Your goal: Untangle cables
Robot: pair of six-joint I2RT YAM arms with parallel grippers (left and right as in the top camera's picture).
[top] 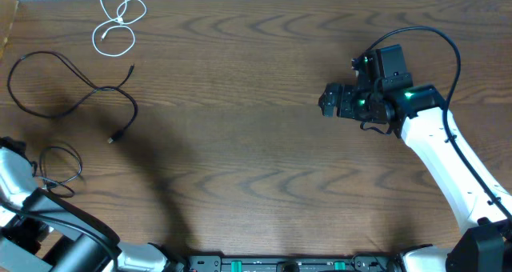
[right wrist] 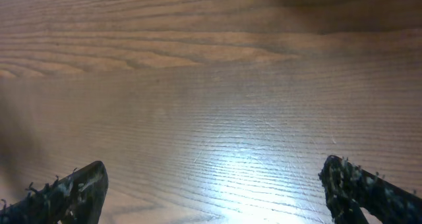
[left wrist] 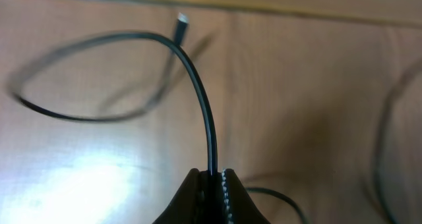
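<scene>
Pinching the shorter black cable, the left gripper had its fingers shut on the cord, which rose straight out of the pinch and curled away into a loose loop above the tabletop. A small plug showed at the far end of that loop in the left wrist view. From overhead, the cable sat at the lower left, right beside the left arm. The long black cable sprawled above it, apparently apart from it. The white cable lay coiled on its own near the far edge, well clear of both.

Over on the other side, the right gripper hung with fingers spread wide, nothing between them, only bare wood grain below, far from every cord.

These cords looked light, thin and limp, the sort that sag and drag wherever they are pulled. A grip on the cord just behind a plug, or mid-run as the left had it, seemed best. The smooth jacket could slide through a loose pinch, and a hard yank might drag the neighbouring cable along.
</scene>
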